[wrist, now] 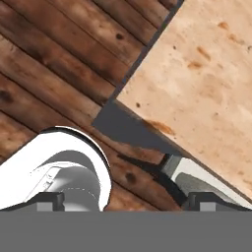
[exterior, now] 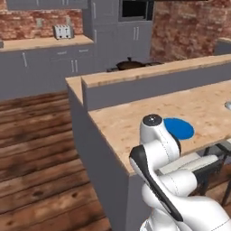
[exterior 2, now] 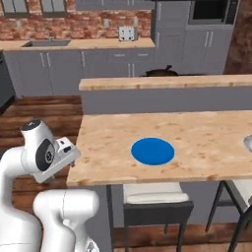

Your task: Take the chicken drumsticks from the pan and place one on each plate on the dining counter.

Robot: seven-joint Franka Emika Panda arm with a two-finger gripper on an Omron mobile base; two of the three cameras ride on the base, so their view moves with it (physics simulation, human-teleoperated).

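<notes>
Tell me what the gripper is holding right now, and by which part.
Nothing is held. The gripper is open, its fingertips wide apart with wood floor and the dining counter corner beyond them.

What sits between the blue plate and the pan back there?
In the right base view, bare wood counter top, then the raised grey ledge, separate the blue plate from the pan.
</notes>
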